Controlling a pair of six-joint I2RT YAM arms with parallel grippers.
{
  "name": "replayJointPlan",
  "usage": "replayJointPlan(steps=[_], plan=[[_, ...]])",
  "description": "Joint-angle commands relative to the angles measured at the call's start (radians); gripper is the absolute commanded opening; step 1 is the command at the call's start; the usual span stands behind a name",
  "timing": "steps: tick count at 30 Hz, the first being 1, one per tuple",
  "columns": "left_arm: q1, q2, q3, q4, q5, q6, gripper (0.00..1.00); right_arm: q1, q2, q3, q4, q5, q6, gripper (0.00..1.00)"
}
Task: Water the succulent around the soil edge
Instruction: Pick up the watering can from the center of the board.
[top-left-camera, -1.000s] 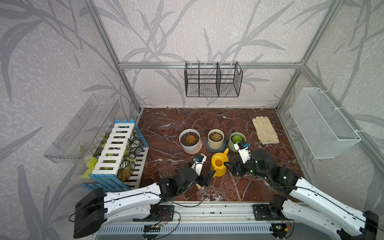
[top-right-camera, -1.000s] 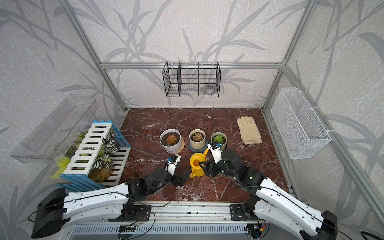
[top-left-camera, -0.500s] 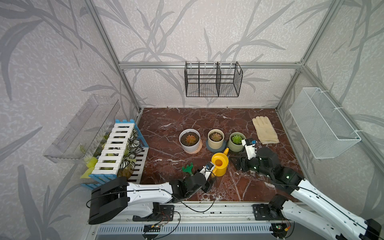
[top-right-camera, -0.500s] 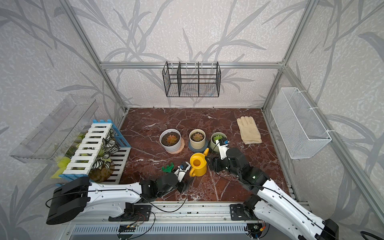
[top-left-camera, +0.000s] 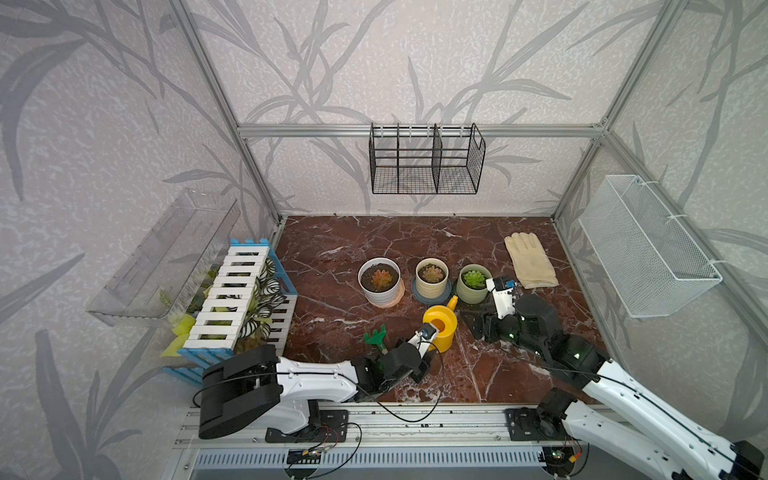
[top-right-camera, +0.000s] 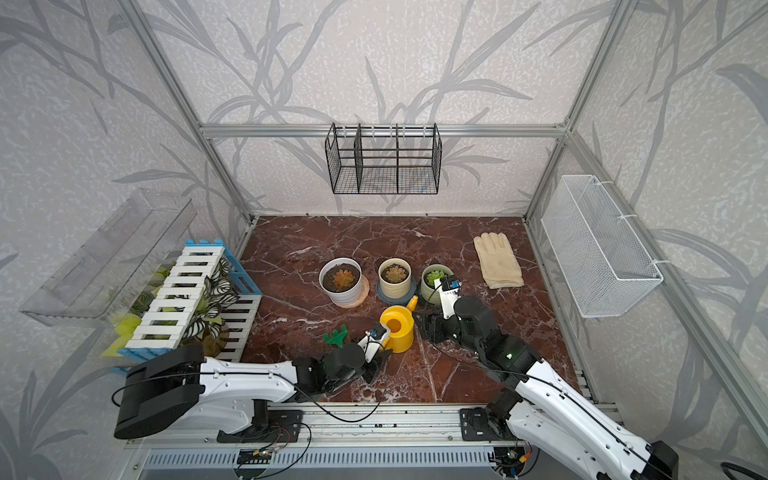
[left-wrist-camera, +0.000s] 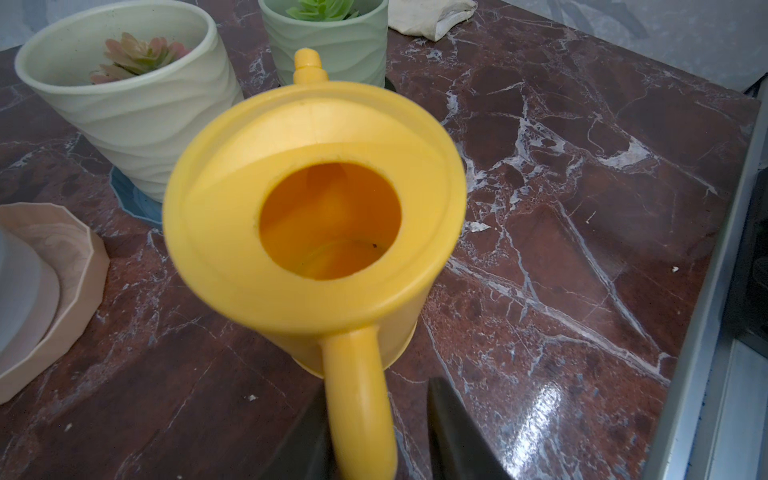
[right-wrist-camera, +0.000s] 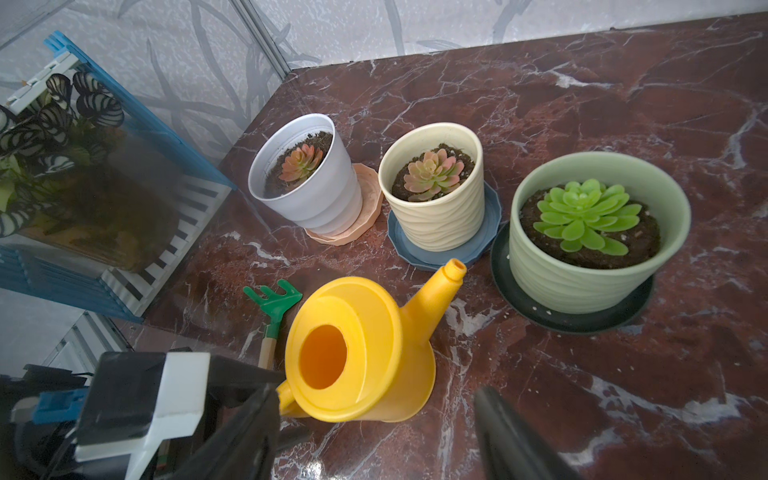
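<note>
The left gripper (left-wrist-camera: 374, 390), jaws partly open and not yet clamped, is straddling the watering can (left-wrist-camera: 216, 232) handle (left-wrist-camera: 353, 357), with the spout (left-wrist-camera: 307, 66) lying straight ahead.

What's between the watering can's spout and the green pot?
Nothing loose: just bare table and the rim of the dark saucer under the green pot, clearest in the right wrist view.

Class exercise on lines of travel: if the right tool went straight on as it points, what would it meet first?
Most likely the yellow plastic watering can, standing just ahead of the open right tool; depth is unclear from the wrist view.
</note>
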Motion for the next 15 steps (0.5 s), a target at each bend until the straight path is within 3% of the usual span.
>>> replayJointPlan(steps=[1,10,15], plan=[[0.003,0.023,0.037,0.017,0.006,0.030,0.29,-0.005,-0.018,-0.012,0.008,0.027,0.006,0.76],[-0.006,-0.019,0.076,-0.089,-0.004,0.015,0.00,-0.005,-0.023,-0.010,0.015,0.068,0.020,0.77],[-0.010,-0.109,0.143,-0.257,-0.006,-0.061,0.00,-0.005,-0.036,0.004,-0.001,0.117,0.037,0.80]])
